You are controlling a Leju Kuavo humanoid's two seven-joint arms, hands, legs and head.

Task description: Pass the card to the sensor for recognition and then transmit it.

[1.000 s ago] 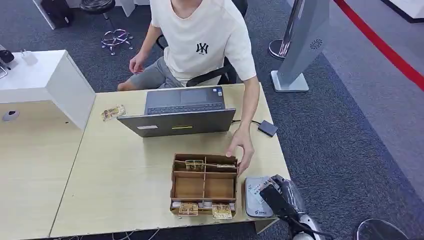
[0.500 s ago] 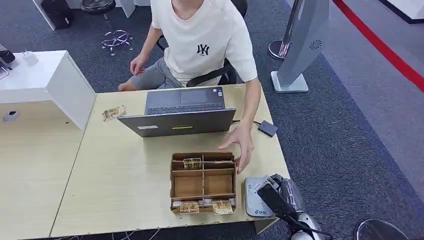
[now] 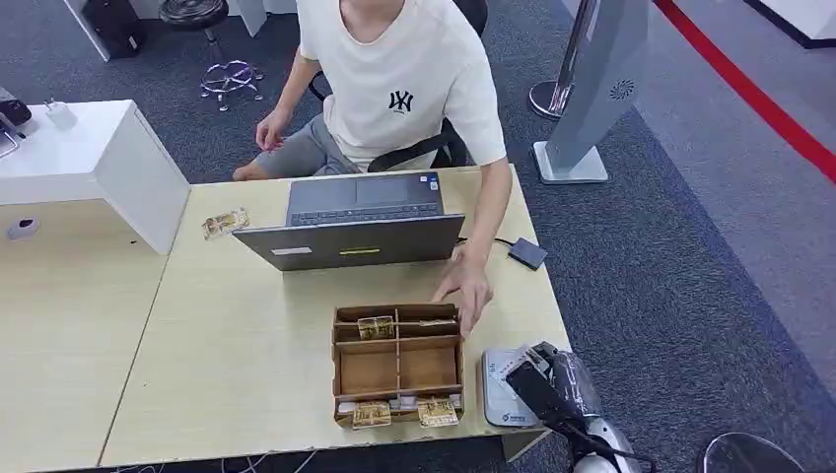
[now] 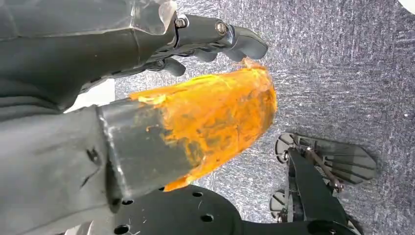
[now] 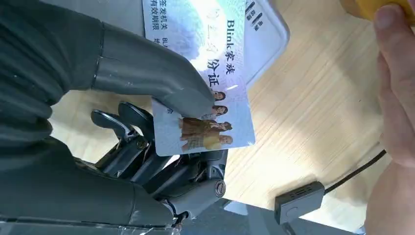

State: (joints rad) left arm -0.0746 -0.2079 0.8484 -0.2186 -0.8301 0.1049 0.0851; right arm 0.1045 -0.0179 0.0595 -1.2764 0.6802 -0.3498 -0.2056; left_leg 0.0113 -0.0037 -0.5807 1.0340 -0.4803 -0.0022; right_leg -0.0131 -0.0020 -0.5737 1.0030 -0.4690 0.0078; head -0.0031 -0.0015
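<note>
Right hand (image 5: 161, 147) pinched card (image 5: 205, 83) between thumb and fingers, held over sensor (image 3: 505, 389) at desk edge; left hand (image 4: 215, 41) hung open, empty; risk: person's hand (image 3: 463, 286) near organiser (image 3: 397, 367) could collide during handover.

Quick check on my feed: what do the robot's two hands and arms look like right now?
Right hand: thick grey thumb, dark metal fingers with screws, glossy clear wrap over the dark wrist cover. Left hand: same dark fingers, but its thumb carries a worn orange coating. In the head view the right arm is silver below the hand.

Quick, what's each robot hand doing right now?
Left hand: holds nothing, fingers open, hanging over the floor.
Right hand: pinching the card over the sensor.
</note>
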